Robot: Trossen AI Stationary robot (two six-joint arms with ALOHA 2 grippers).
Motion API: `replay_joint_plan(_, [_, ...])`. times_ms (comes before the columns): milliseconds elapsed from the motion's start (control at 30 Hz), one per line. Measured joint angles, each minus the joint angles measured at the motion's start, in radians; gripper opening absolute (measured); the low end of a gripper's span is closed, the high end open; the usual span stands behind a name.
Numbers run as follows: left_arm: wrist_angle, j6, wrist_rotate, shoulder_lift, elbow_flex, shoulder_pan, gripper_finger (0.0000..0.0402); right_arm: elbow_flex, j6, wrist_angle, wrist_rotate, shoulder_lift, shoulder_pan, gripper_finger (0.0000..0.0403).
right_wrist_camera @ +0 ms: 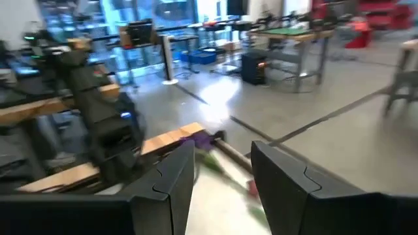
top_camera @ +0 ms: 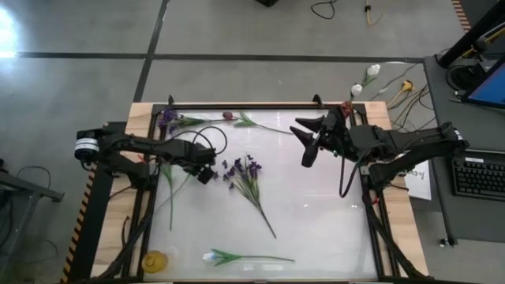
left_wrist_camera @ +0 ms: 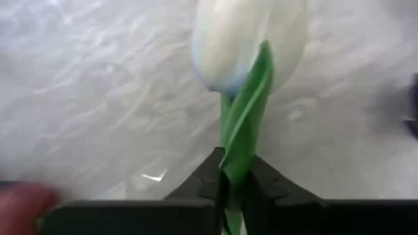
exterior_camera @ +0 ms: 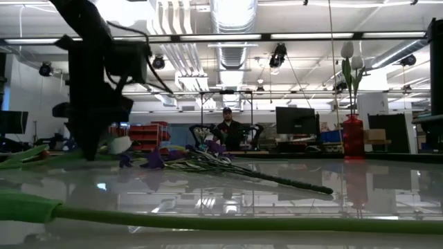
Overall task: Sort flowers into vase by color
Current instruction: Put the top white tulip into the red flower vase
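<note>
Two dark fingers of the left gripper (left_wrist_camera: 232,192) clench the green stem of a white tulip bud (left_wrist_camera: 248,42) — just beside the purple blossom spray (top_camera: 243,172) — likely for lifting to a vase. Beyond that spray, the right gripper (right_wrist_camera: 222,173) hovers, fingers parted, empty.

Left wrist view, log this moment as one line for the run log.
left gripper: fingers shut on white tulip stem | right gripper: fingers apart, empty, raised above the table's far side | purple spray: lying mid-table
</note>
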Motion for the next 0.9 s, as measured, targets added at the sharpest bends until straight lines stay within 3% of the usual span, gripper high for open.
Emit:
replay_joint_plan(200, [0.049, 0.021, -0.028, -0.172, 0.089, 0.0, 0.0011, -0.006, 0.073, 0.001, -0.086, 0.042, 0.0, 0.0145])
replay_joint_plan(533, [0.539, 0.228, -0.03, -0.432, 0.146, 0.0, 0.0001, -0.008, 0.197, 0.069, -0.128, 0.208, 0.0, 0.0164])
replay_joint_plan(667, [0.72, 0.335, 0.038, -0.47, 0.144, 0.0, 0.0, -0.008, 0.232, 0.178, -0.228, 0.299, -0.003, 0.0196])
replay_joint_plan(900, [0.905, 0.417, 0.181, -0.442, 0.143, -0.008, 0.0, 0.069, 0.212, 0.346, -0.26, 0.456, -0.027, 0.0239])
